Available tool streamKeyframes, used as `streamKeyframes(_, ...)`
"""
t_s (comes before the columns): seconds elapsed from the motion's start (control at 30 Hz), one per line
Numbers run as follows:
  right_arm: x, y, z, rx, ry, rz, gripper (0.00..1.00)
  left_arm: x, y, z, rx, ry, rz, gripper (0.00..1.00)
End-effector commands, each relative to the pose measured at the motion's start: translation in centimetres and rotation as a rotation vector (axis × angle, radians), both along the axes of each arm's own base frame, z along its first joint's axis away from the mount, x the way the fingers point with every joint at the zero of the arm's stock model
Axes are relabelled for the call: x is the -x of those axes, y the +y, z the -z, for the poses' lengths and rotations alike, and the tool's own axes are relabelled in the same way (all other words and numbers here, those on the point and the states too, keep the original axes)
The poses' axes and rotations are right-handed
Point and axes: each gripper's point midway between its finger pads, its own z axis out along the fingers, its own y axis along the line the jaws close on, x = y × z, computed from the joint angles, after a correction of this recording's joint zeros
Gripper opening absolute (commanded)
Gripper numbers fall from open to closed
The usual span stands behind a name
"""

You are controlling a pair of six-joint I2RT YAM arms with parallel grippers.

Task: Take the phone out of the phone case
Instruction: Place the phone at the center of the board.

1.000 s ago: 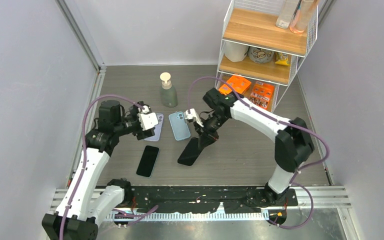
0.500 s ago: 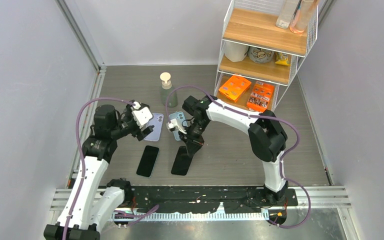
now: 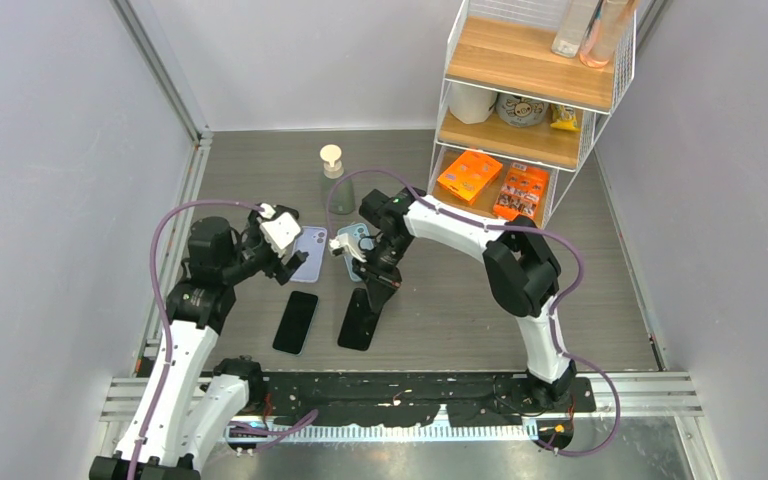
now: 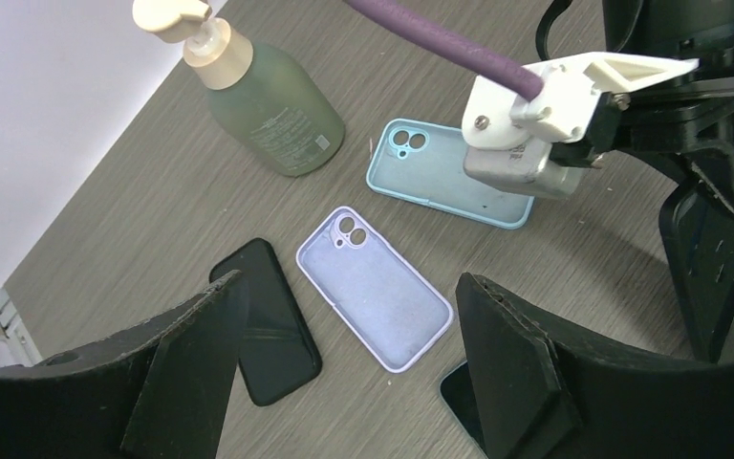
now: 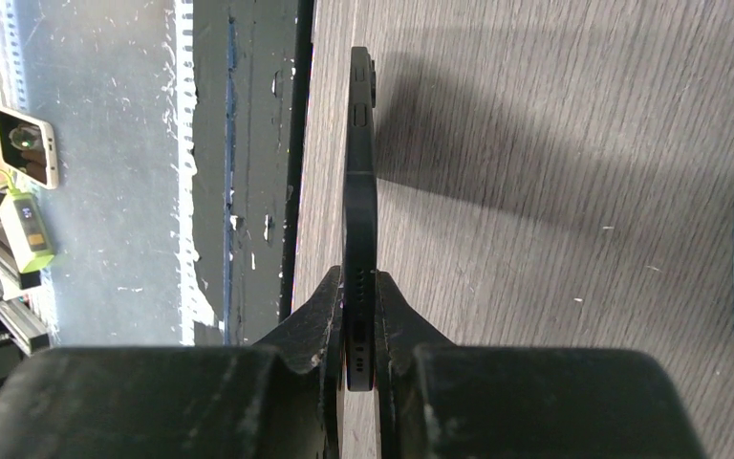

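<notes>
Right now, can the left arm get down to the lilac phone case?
Probably yes. The left arm hangs above the lilac phone case with jaws open. Nothing lies on the case, and the gripped black phone stands off to one side.

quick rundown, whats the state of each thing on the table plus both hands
lilac silicone phone case: empty, lying flat, inside up
light blue phone case: empty, lying flat, inside up
black slab phone: bare, flat on the table
second black phone: bare, pinched at one end, seen edge-on
green pump bottle: upright, pump head on
left hand: open, holding nothing
right hand: shut on the second black phone
</notes>
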Motion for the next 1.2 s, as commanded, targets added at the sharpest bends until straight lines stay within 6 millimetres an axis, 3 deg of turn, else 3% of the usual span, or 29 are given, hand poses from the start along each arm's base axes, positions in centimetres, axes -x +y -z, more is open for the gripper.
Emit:
streamKeyframes(0.0, -1.5, 1.0, 0.9, 0.025, -0.062, 0.019, 0.05, -0.3, -0.5, -1.6, 0.059, -0.048, 0.004, 0.83)
streamKeyframes(0.4, -3.1, 1.2, 3.1, 0.098, -0.097, 0.066, 0.12, -0.3, -0.8, -1.4, 0.07, -0.026, 0.021, 0.84)
streamKeyframes(0.7, -4.7, 1.3, 4.0, 0.133, -0.14, 0.107, 0.28, 0.0, -0.7, -1.6, 0.06, -0.015, 0.016, 0.85)
streamKeyframes(1.17, -6.0, 1.0, 5.7, 0.189, -0.161, 0.158, 0.42, -0.1, -0.3, -1.2, 0.035, -0.006, 0.002, 0.86)
